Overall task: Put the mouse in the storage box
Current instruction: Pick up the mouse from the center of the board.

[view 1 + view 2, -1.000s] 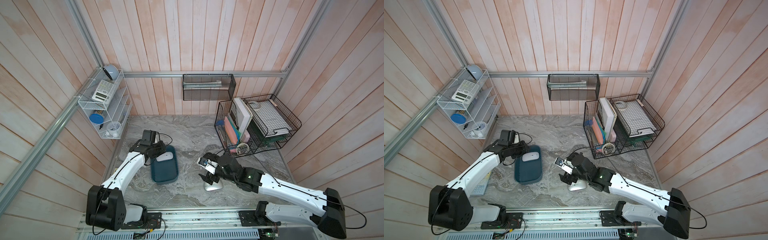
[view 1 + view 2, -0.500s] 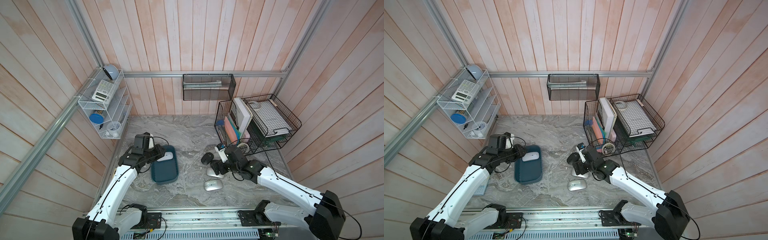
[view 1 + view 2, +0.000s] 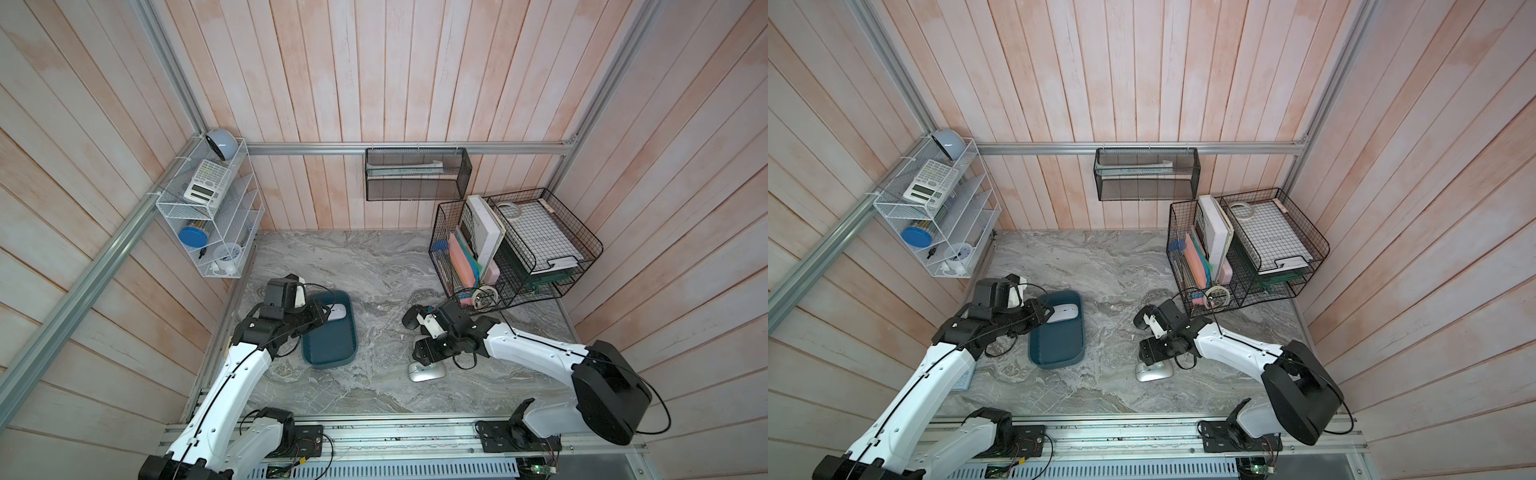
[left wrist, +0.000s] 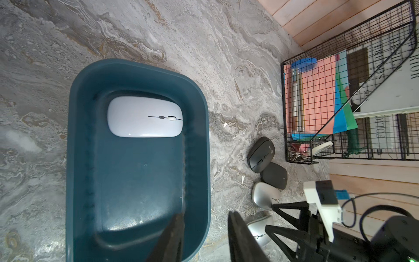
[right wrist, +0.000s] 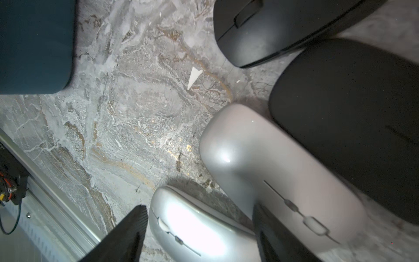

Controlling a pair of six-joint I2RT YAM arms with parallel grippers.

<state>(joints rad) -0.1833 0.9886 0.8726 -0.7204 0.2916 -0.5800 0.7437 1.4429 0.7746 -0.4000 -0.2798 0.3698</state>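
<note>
dropping back onto the silver mouse (image 5: 188, 231) on the table (image 5: 136, 113), right gripper (image 5: 198, 211) straddles it, jaws narrowing, not clamped yet. left gripper (image 4: 204, 215) has let go, empty by the storage box (image 4: 79, 136) where the white mouse (image 4: 145, 116) sits. second one's next.

Grey marble tabletop (image 3: 374, 266), top view: storage box (image 3: 330, 345) left of centre; black mouse (image 3: 409, 319), dark grey mouse (image 4: 274, 175), grey mouse (image 4: 265, 197), silver mouse (image 3: 426, 372) clustered right of centre; black wire baskets (image 3: 540, 291) upper right.

Robot test cell dressed as an office desk: plank walls (image 3: 415, 83) on an aluminium frame (image 3: 316, 148) enclose a marble-pattern tabletop (image 3: 365, 266); a white wire rack (image 3: 183, 212) holds a calculator (image 3: 207, 188), black wire baskets (image 3: 441, 237) hold folders (image 3: 459, 254) and paper; a mounting rail (image 3: 415, 434) spans the front edge
</note>
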